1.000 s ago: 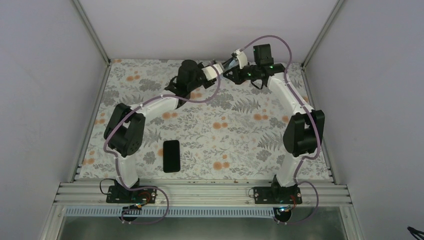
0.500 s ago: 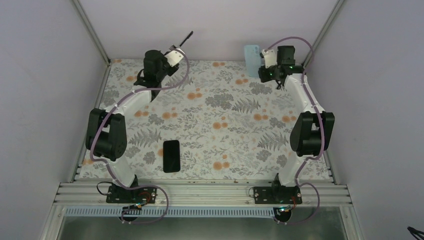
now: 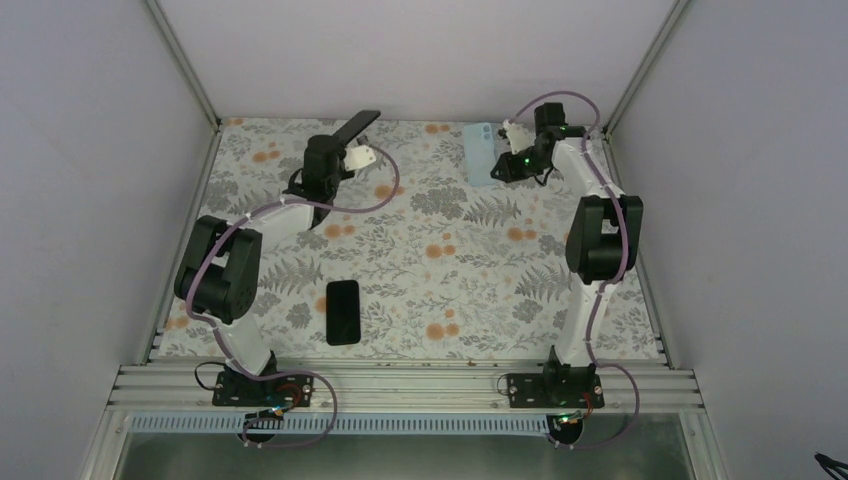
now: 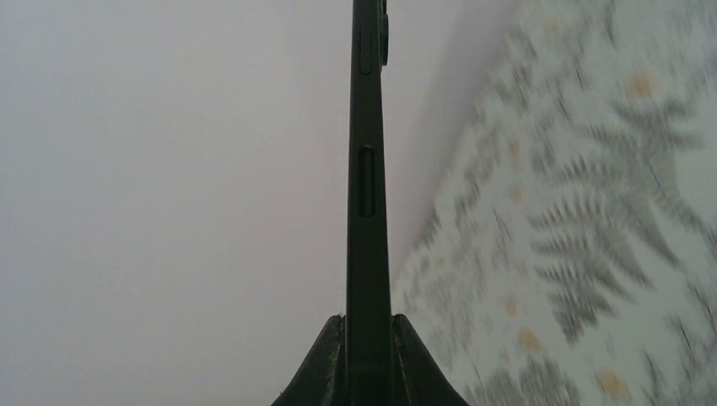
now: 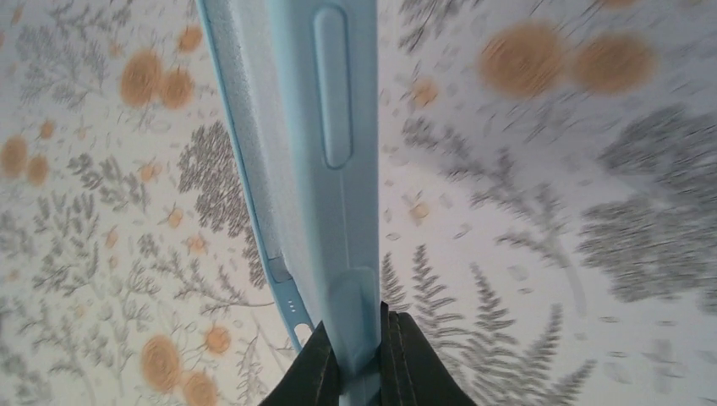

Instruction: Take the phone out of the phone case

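My left gripper (image 3: 345, 140) is shut on the phone (image 3: 357, 125), a slim black slab held in the air at the back left, near the rear wall. In the left wrist view the phone (image 4: 369, 169) stands edge-on between my fingers (image 4: 369, 355). My right gripper (image 3: 505, 158) is shut on the empty light blue phone case (image 3: 481, 155), held low over the cloth at the back right. In the right wrist view the case (image 5: 313, 144) rises edge-on from my fingers (image 5: 359, 359). Phone and case are well apart.
Another all-black phone (image 3: 343, 311) lies flat on the floral cloth (image 3: 450, 260) near the front edge, left of centre. Grey walls close in at the back and both sides. A metal rail (image 3: 400, 385) runs along the near edge.
The grippers, together at the back centre a second ago, have pulled apart. The left one carried the phone left; the right one took the case right and has now lowered it toward the cloth.
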